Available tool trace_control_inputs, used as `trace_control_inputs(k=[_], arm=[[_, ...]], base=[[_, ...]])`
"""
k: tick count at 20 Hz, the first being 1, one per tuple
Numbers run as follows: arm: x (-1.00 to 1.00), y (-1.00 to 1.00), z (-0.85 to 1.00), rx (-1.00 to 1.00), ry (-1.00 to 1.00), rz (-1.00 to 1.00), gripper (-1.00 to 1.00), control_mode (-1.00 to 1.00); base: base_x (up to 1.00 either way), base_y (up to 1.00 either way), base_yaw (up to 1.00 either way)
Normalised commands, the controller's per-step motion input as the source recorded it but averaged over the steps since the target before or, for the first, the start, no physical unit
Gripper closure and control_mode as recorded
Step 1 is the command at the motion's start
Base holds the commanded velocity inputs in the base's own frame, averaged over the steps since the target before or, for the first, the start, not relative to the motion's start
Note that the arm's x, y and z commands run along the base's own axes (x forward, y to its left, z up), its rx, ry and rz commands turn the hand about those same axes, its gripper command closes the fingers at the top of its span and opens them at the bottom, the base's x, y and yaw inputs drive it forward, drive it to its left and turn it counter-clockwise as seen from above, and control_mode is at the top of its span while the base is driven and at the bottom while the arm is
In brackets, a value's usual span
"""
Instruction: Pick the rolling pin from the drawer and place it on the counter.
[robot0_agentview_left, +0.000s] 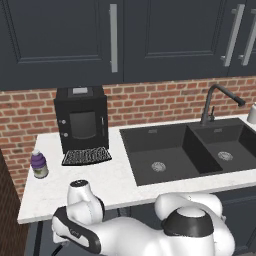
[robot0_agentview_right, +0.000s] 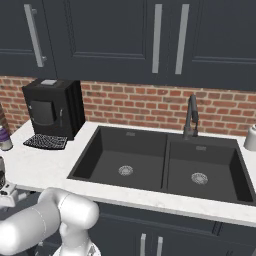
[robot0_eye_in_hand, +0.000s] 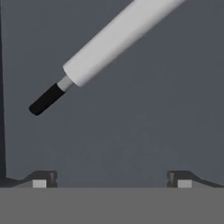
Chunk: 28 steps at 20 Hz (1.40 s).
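The gripper (robot0_eye_in_hand: 112, 179) is open above the drawer (robot0_eye_in_hand: 131, 140) floor — the rolling pin (robot0_eye_in_hand: 109, 41) lies diagonally, untouched.

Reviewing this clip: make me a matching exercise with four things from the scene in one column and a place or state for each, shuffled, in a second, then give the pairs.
1. rolling pin
2. gripper
3. coffee machine
4. purple-labelled bottle

A. against the brick wall
B. counter's left end
C. lying on the grey drawer floor
D. open, holding nothing

Pairs: 1-C, 2-D, 3-A, 4-B
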Motion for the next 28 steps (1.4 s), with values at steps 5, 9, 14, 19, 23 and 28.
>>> trace_control_inputs(k=[5, 9, 14, 19, 23, 28], arm=[[-0.19, 0.00, -0.13, 0.00, 0.00, -0.01, -1.00, -1.00], [-0.10, 0.00, -0.08, 0.00, 0.00, -0.01, -1.00, -1.00], [0.00, 0.00, -0.02, 0.00, 0.00, 0.00, -1.00, -1.00], [0.00, 0.00, -0.01, 0.00, 0.00, 0.00, -1.00, -1.00], [0.01, 0.00, -0.02, 0.00, 0.00, 0.00, -1.00, -1.00], [0.04, 0.00, -0.01, 0.00, 0.00, 0.00, -1.00, -1.00]], base=[[0.00, 0.00, 0.00], [0.00, 0.00, 0.00], [0.00, 0.00, 0.00], [0.00, 0.00, 0.00], [0.00, 0.00, 0.00], [0.00, 0.00, 0.00]])
